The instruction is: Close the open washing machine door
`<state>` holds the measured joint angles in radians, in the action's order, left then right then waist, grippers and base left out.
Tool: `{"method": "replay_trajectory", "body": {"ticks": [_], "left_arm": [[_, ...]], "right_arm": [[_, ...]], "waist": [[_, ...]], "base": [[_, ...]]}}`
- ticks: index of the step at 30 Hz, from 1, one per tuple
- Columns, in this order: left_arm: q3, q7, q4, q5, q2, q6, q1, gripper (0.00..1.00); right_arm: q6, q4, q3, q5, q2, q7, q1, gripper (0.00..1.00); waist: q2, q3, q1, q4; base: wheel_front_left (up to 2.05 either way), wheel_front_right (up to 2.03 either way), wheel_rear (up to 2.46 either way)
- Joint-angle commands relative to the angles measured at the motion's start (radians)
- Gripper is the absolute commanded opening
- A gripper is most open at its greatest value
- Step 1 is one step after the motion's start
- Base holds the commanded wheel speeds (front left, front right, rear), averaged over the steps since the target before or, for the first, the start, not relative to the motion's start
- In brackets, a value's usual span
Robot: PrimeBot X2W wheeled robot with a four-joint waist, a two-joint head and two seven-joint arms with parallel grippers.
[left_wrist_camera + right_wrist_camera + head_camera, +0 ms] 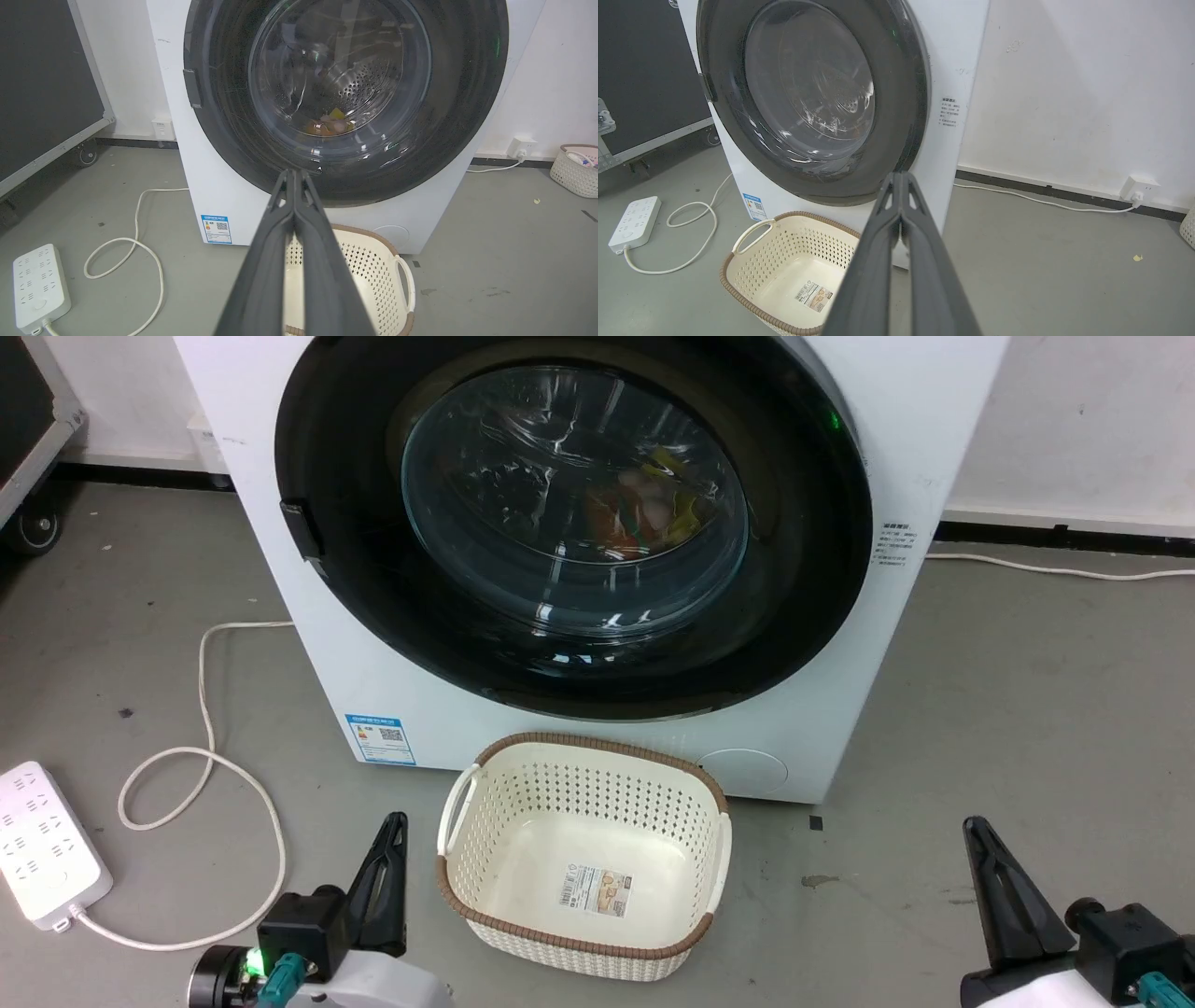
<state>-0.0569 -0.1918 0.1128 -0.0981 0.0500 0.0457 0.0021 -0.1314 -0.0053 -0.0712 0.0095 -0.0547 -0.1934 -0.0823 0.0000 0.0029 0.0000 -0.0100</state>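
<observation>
The washing machine door (574,504) is a big glossy black ring around a bulging glass bowl. It lies flat against the white washing machine (308,644), with its latch tab (299,527) at the left rim. Coloured laundry (644,513) shows through the glass. The door (341,79) also fills the upper left wrist view, and I see the door (808,93) at an angle in the right wrist view. My left gripper (399,821) is low at the left, shut and holding nothing, well short of the machine. My right gripper (974,823) is low at the right, likewise shut and holding nothing.
A cream perforated basket (597,742) with a brown rim stands on the grey floor right below the door, between my grippers. A white power strip (42,845) and its looping cable (210,756) lie at the left. Another basket (577,170) sits by the right wall.
</observation>
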Motion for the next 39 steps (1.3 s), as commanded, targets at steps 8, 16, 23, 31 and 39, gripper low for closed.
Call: {"method": "replay_trajectory", "body": {"ticks": [8, 16, 23, 31, 39], "left_arm": [[0.006, 0.020, -0.014, 0.015, 0.000, -0.008, -0.001, 0.00], [0.011, 0.036, -0.023, 0.023, 0.000, -0.012, -0.001, 0.00], [0.015, 0.051, -0.032, 0.030, 0.000, -0.015, -0.001, 0.00], [0.020, 0.067, -0.041, 0.038, 0.000, -0.018, -0.001, 0.00], [0.025, 0.083, -0.050, 0.046, 0.000, -0.022, -0.001, 0.00]], "right_arm": [[0.000, 0.001, 0.008, -0.003, 0.001, 0.021, 0.021, 0.00], [0.000, 0.002, 0.014, -0.003, 0.002, 0.037, 0.027, 0.00], [0.000, 0.002, 0.019, -0.004, 0.002, 0.052, 0.032, 0.00], [0.000, 0.002, 0.025, -0.005, 0.002, 0.068, 0.038, 0.00], [0.000, 0.003, 0.031, -0.005, 0.003, 0.085, 0.044, 0.00]], "waist": [[0.0000, 0.000, 0.0000, 0.001], [0.0000, -0.001, 0.0000, 0.002], [0.0000, -0.001, 0.0000, 0.003], [0.0000, -0.001, 0.0000, 0.003], [0.0000, -0.001, 0.0000, 0.004]], "base": [[0.00, 0.00, 0.00], [0.00, 0.00, 0.00], [0.00, 0.00, 0.00], [0.00, 0.00, 0.00], [0.00, 0.00, 0.00]]}}
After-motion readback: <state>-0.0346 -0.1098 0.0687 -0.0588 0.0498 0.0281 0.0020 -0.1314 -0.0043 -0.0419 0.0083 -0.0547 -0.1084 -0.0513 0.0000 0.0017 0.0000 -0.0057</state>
